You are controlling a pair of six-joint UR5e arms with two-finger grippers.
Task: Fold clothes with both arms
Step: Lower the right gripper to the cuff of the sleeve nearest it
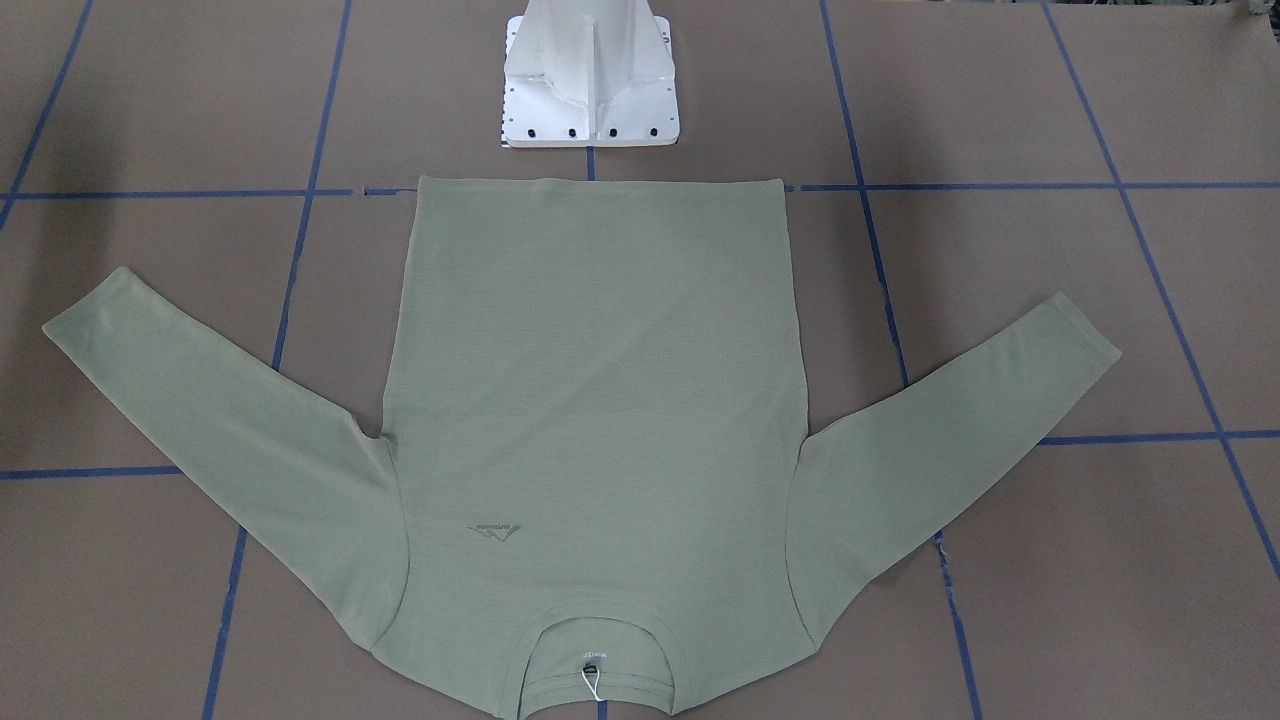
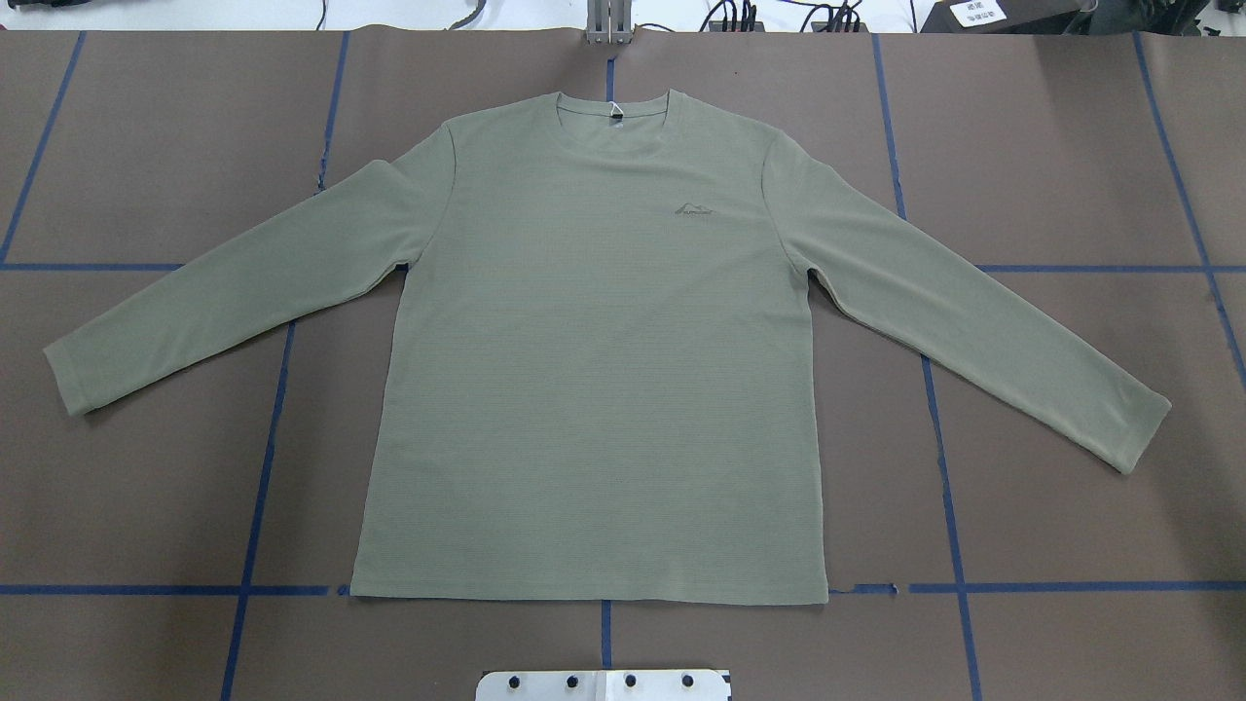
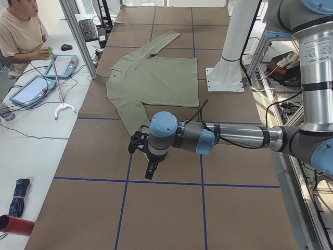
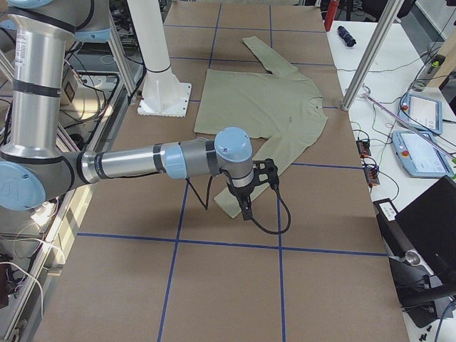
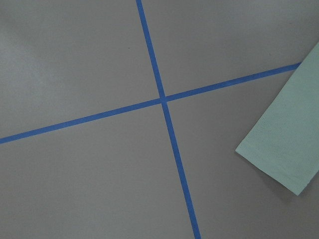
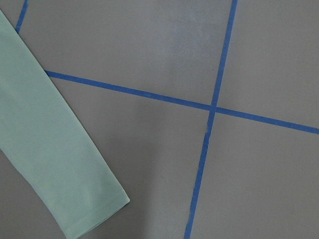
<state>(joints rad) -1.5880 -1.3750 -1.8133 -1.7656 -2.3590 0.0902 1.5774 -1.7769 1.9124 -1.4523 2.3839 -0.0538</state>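
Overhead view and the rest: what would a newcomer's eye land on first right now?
The green shirt first: flat and face up mid-table, collar away from the robot, both sleeves spread over the blue tape lines on the brown table. Then, in the side views, the left arm and right arm reach well above the table, one near each cuff, neither touching the shirt.

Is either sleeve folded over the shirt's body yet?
No, both sleeves of the shirt lie spread out to the sides, flat on the table.
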